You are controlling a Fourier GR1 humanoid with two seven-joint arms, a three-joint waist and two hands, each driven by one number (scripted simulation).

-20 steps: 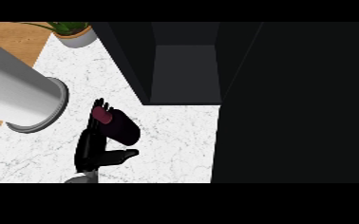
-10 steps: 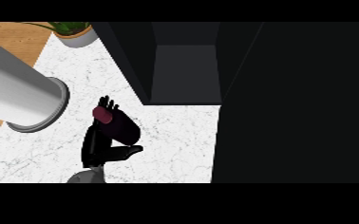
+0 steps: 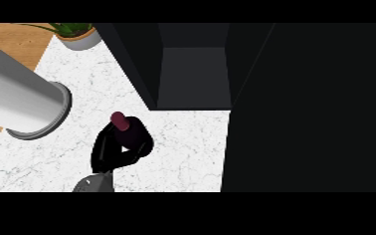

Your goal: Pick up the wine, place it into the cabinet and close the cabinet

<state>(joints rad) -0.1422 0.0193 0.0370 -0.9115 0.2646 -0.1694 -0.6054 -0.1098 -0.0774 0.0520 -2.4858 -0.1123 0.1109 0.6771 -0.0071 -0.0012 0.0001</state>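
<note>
Lower left of centre, the black left robot hand point(image 3: 117, 150) is curled round the dark wine bottle with maroon top point(image 3: 122, 124), above the white marble desk point(image 3: 183, 149). The dark open cabinet point(image 3: 195, 74) awaits; placing and closing remain.

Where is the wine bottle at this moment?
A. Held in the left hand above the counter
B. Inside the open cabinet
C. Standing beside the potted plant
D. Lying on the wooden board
A. The left hand has its fingers curled round the wine bottle, over the marble counter in front of the open cabinet.
</note>
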